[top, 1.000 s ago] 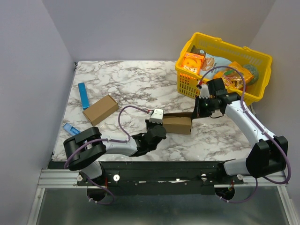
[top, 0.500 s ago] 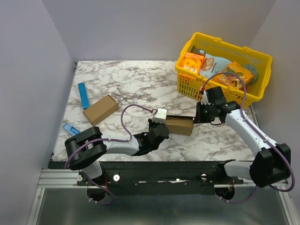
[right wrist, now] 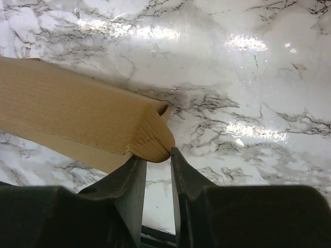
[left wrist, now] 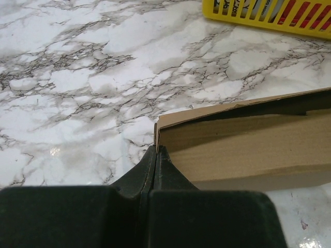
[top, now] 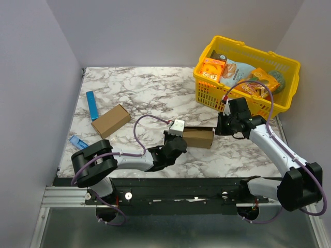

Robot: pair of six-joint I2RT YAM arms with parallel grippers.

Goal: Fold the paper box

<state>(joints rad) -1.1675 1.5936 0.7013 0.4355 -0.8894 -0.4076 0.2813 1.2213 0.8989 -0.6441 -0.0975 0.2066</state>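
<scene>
1. Your left gripper (left wrist: 155, 153) is showing its fingers pressed together, with the tips right at the box's (left wrist: 243, 150) near corner edge. You are not able to tell whether a sliver of card is pinched between them.
2. Your right gripper (right wrist: 158, 155) is standing with a narrow gap between its fingers (right wrist: 129, 181). The box's crumpled end corner is sitting at the mouth of that gap, touching the tips but not clamped.
3. The box is lying on the marble table (top: 155, 93) between the two grippers, just in front of the yellow basket (top: 282, 107). It is sitting well apart from the other carton (top: 110, 120) at the left.
4. You are probably dealing with light, thin card that is stiff across its panels and bends readily at the creases. It is apt to slide on the glossy top if you are pushing from one side only. The end corner is looking dented, so hard squeezes are likely to mark it.
5. You are likely best off taking hold at a flap edge or a panel's rim rather than on a soft corner. The other gripper should be bracing the opposite end.
6. The box is looking plain brown and unprinted, a long low carton. Its top seam is gaping open along its length in the left wrist view.
</scene>
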